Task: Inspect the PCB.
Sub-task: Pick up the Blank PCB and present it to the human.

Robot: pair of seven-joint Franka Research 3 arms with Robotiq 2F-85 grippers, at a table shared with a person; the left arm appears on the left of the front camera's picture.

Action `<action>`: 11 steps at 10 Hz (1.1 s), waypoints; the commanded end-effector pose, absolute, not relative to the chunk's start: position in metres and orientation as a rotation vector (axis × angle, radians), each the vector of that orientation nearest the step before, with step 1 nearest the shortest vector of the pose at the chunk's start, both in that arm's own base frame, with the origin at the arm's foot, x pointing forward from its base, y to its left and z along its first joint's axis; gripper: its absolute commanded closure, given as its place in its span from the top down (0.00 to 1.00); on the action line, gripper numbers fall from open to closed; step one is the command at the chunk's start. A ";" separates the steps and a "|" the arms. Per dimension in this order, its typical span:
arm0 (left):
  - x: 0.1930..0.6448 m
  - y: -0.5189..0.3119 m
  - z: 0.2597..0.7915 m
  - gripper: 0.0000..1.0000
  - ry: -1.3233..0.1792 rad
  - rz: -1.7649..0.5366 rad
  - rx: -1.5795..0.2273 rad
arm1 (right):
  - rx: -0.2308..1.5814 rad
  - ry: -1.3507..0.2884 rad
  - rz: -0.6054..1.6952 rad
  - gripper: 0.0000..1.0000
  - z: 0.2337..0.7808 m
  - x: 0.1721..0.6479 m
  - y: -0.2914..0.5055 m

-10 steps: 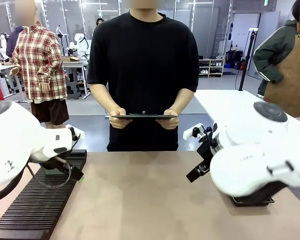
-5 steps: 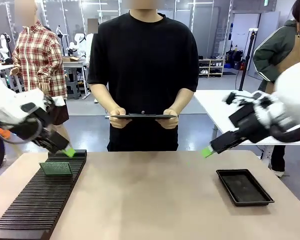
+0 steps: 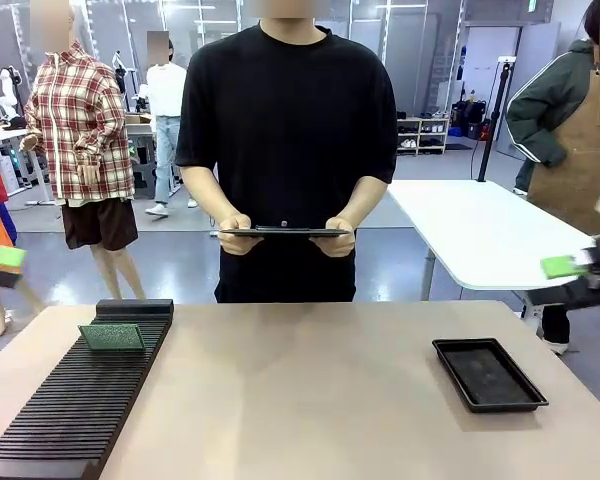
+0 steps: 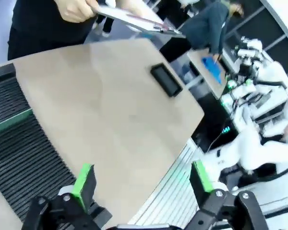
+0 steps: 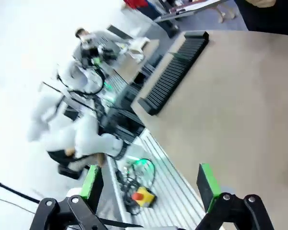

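The PCB [image 3: 111, 337] is a small green board standing in the far end of a black slotted rack [image 3: 75, 400] at the table's left. In the left wrist view the PCB [image 4: 9, 122] shows as a green strip in the rack, well ahead of my open left gripper [image 4: 141, 178]. In the front view my left gripper [image 3: 0, 264] hangs at the left edge, off the table and apart from the board. My right gripper [image 3: 578, 272] is at the right edge, beyond the table. In its own view the right gripper [image 5: 149, 183] stands open and holds nothing.
A shallow black tray [image 3: 488, 373] lies at the table's right. A person at the far side holds a dark clipboard [image 3: 285, 232] flat in both hands. The rack [image 5: 175, 67] and bare tabletop [image 5: 240, 96] show in the right wrist view.
Both arms have swung up and outward from over the table to the picture's edges. The PCB, rack and tray have not moved. The person still holds the clipboard.
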State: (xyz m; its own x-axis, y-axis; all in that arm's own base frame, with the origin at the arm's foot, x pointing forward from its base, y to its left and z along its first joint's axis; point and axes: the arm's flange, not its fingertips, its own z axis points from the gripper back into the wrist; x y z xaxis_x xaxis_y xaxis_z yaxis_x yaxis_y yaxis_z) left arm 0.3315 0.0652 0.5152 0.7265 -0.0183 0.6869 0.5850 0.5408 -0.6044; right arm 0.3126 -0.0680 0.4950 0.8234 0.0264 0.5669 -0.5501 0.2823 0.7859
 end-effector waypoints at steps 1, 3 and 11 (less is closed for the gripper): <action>0.302 0.107 0.489 1.00 -0.757 -0.362 -1.029 | 1.312 -0.508 0.278 1.00 0.456 0.273 -0.084; 0.284 0.149 0.478 1.00 -0.819 -0.248 -1.045 | 1.312 -0.510 0.215 1.00 0.445 0.251 -0.106; 0.270 0.198 0.477 1.00 -0.830 -0.108 -0.960 | 1.326 -0.534 0.083 1.00 0.440 0.252 -0.179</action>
